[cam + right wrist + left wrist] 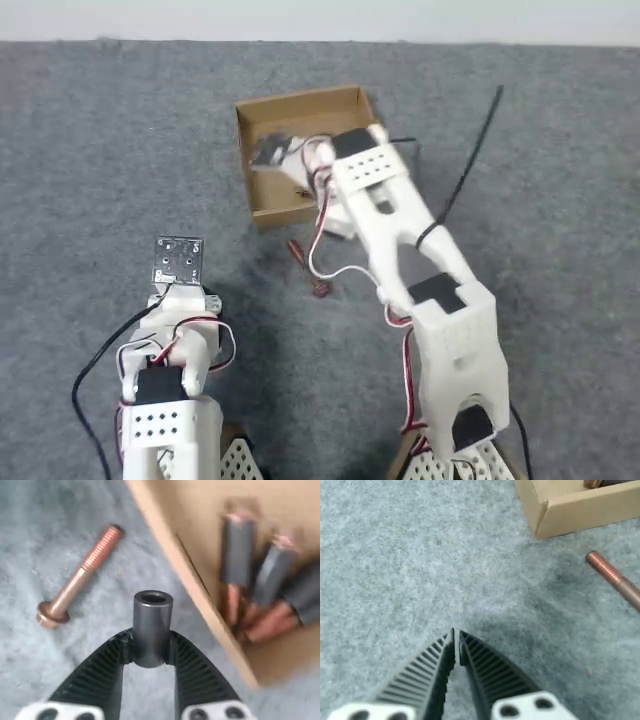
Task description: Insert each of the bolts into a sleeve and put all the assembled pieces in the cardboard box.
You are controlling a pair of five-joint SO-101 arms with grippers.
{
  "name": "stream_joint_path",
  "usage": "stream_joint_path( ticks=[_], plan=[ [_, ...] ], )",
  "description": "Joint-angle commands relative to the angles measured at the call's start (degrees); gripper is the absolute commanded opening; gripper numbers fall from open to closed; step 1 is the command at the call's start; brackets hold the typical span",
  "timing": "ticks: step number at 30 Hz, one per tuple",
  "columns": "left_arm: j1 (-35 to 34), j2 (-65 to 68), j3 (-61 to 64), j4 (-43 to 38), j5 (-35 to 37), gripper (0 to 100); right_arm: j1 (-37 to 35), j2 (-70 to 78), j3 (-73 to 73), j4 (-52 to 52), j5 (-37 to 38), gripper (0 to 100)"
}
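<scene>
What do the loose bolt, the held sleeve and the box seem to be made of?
The bolt looks like copper-plated metal: reddish sheen, cut threads. The sleeve is probably dark metal, perhaps plastic: smooth matte grey tube. The box is brown cardboard: dull, thin walls.

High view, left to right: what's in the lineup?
Left arm's white gripper → loose copper-coloured bolt lying on the grey carpet → long black cable-tie tail. The open brown cardboard box and the white right arm are left out because both overlap the bolt's span.
</scene>
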Motion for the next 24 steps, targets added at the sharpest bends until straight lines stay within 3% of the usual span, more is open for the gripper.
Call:
stream_joint_path(
  ticks=[1, 5, 11, 24],
  plan=[
    [-0.26, -1.32, -1.19, -1.67, -0.26, 1, 2.86, -0.92, -9.49, 7.78, -6.42, 0.6],
    [-0.26, -1.32, -1.19, -1.67, -0.26, 1, 5.85, -1.01, -15.56, 16.22, -13.89, 0.6],
    [-0.26, -1.32, -1.19, -1.67, -0.26, 1, 12.53, -5.93, -13.89, 16.84, -22.77, 0.6],
    [-0.26, -1.32, -1.19, -1.67, -0.26, 1, 20.0, -26.95, 16.26, 16.48, -27.6, 0.6]
  ],
)
